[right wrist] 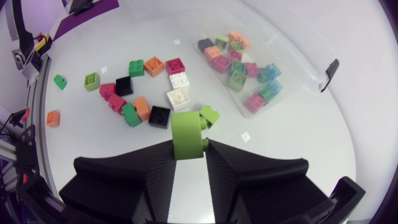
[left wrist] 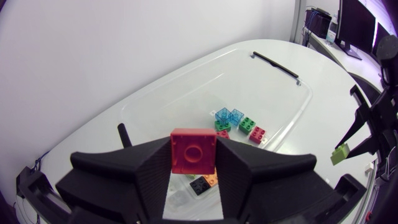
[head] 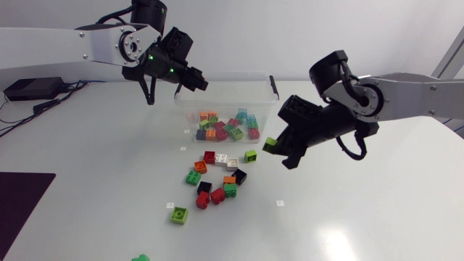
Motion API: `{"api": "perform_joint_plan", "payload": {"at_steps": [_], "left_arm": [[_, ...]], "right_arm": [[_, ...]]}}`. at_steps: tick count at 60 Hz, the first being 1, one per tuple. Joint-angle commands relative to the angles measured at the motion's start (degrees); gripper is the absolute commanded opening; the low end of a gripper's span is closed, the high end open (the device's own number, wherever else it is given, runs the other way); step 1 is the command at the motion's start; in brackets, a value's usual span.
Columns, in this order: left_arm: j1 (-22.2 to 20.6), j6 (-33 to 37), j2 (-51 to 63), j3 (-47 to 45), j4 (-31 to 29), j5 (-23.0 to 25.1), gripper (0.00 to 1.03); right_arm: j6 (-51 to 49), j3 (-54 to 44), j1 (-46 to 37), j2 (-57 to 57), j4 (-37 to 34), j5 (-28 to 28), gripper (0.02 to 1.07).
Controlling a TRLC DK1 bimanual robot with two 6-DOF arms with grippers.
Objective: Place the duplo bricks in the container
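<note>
Left pincer grips one red brick, right pincer one green brick.

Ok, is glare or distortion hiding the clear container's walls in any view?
Head view: the container walls are faint against the white table, no harsh glare. Left wrist view: fisheye bends its rim, yet the outline reads; red brick sharp. Right wrist view: curved too, walls barely visible; green brick sharp.
</note>
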Motion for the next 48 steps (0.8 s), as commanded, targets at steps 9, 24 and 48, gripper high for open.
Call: {"api": "perform_joint_plan", "payload": {"at_steps": [9, 24, 48], "left_arm": [[0.8, -1.2, 1.9, 2.0, 0.4, 0.3, 0.98], [3.1, 1.5, -8.6, -5.8, -0.5, 0.3, 0.98], [4.1, 17.3, -27.0, -22.9, -14.0, 0.8, 0.98]], "right_arm": [[4.2, 7.7, -0.8, -1.1, -1.2, -1.0, 0.29], [9.9, 15.6, -0.8, 2.7, 1.2, -1.1, 0.29], [17.5, 24.6, -0.3, 10.2, 6.5, -0.6, 0.29]]}}
